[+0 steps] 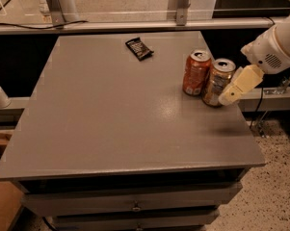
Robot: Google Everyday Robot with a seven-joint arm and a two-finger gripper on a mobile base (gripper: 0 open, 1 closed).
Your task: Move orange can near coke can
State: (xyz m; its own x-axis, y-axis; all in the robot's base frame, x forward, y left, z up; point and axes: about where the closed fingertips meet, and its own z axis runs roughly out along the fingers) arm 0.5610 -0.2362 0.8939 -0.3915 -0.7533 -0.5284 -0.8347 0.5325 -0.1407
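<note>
Orange can [217,81]: right-centre of frame, upright on the table [111,124], just right of the coke can [196,72].
Gripper [230,92]: against the orange can's right side; we cannot tell whether it is clamped or spread.
Why: we judge the cans already near enough.

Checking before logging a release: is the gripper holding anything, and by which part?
The gripper is beside the orange can, away from the coke can; it holds nothing.

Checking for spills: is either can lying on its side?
No, the orange can and coke can both stand upright, the gripper beside the orange can.
</note>
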